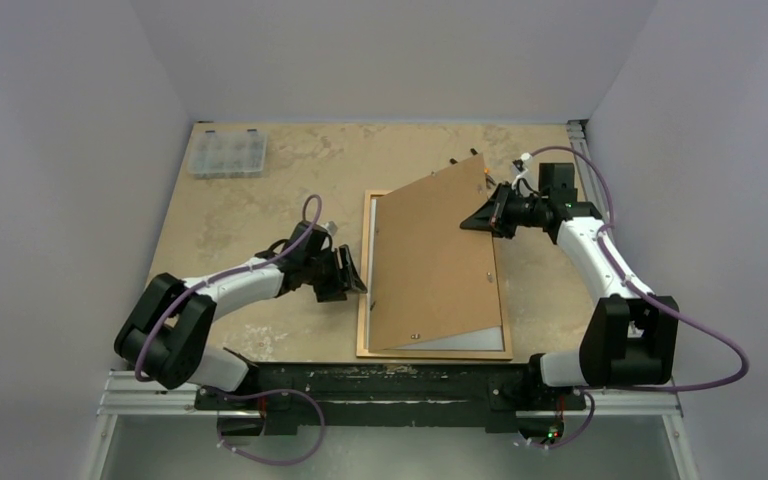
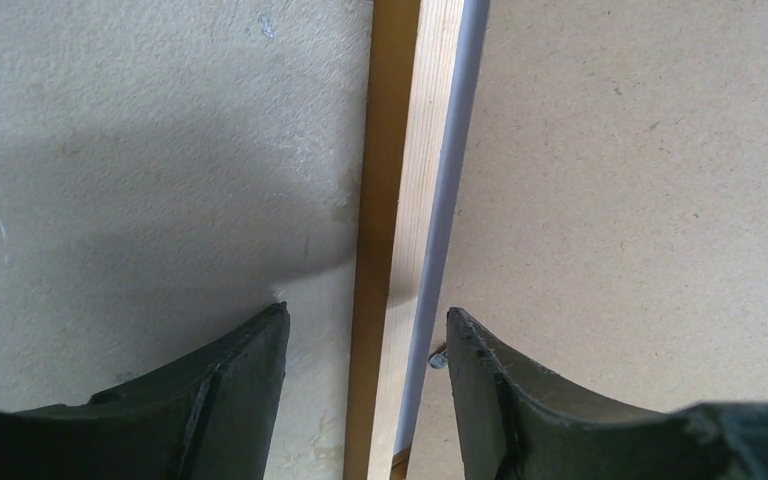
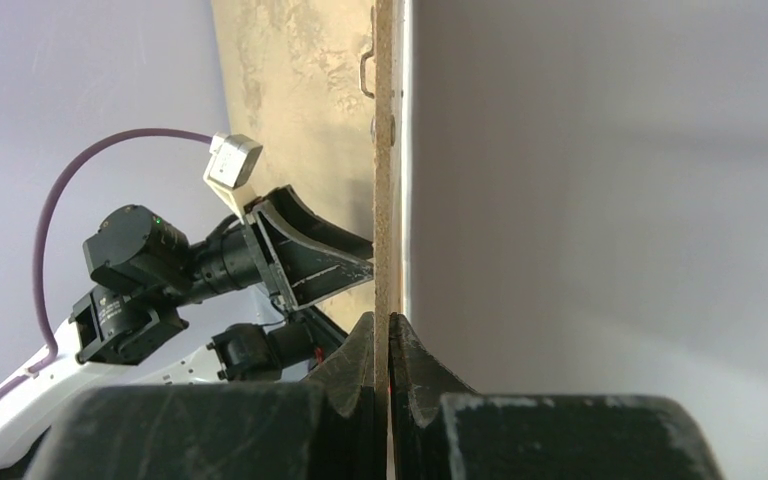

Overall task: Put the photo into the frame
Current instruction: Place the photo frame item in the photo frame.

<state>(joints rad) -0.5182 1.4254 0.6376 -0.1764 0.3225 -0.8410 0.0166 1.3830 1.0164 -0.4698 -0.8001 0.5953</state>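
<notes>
The frame (image 1: 435, 354) lies flat near the front of the worktop (image 1: 260, 210). A pale strip inside its near edge looks like the photo (image 1: 465, 341), white side up. The left end effector (image 1: 357, 283), fingers spread, straddles the frame's left rail. Farther back, the right end effector (image 1: 472, 222) pinches a brown backing panel (image 1: 435, 265) tilted askew over the frame.

Frame (image 1: 400, 353): light wood, narrow moulding; lies flat at the centre of the table's (image 1: 260, 200) near edge, long sides running front to back.
Photo (image 1: 465, 340): pale sheet inside Frame; only near-right and left strips show.
</notes>
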